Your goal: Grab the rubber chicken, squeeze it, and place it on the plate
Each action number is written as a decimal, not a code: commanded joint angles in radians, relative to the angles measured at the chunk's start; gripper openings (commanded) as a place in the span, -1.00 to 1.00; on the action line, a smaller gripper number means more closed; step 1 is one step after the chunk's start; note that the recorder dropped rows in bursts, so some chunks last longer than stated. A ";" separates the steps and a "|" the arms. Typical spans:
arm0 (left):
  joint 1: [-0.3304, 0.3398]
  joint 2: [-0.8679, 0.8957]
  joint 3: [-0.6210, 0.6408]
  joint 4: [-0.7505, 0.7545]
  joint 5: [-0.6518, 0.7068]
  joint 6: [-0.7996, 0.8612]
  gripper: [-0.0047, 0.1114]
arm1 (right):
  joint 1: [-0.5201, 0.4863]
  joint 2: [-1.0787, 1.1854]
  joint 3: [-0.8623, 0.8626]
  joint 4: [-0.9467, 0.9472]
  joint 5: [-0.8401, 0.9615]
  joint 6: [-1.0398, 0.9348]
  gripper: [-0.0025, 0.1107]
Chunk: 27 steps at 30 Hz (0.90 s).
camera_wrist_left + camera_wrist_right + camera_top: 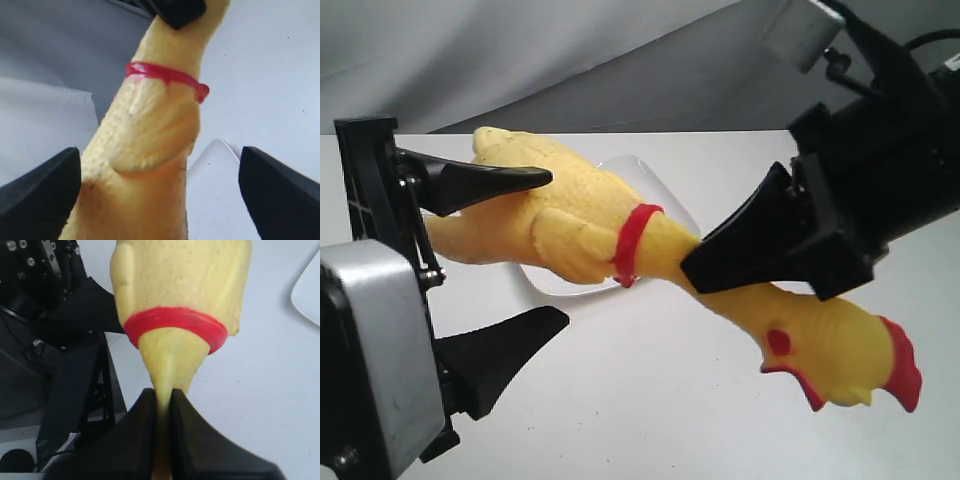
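Observation:
The yellow rubber chicken (570, 215) hangs in the air, stretched across the white plate (665, 195). My right gripper (695, 262) is shut on its neck just past the red band (635, 240), pinching the neck flat (162, 395); the head with the red comb (840, 350) sticks out beyond it. My left gripper (557, 247) is open, one finger on each side of the chicken's body. In the left wrist view the body (150, 125) lies against one finger (60, 180), while the other finger (270, 190) stands well apart. The chicken hides the plate's middle.
The white table (650, 400) lies under both arms. A corner of the plate (215, 200) shows beneath the chicken in the left wrist view, and its edge (310, 290) in the right wrist view. The left arm's black body (60, 305) is close to the chicken.

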 commanded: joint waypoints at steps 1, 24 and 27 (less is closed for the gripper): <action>-0.005 -0.006 -0.001 -0.007 -0.012 0.029 0.45 | -0.097 -0.003 0.001 0.112 0.034 -0.060 -0.96; -0.005 -0.006 -0.001 -0.019 0.071 0.230 0.42 | 0.055 0.084 0.071 0.176 0.034 -0.097 -0.96; -0.005 -0.006 -0.001 -0.070 0.073 0.230 0.27 | 0.057 0.084 0.071 0.176 0.034 -0.097 -0.96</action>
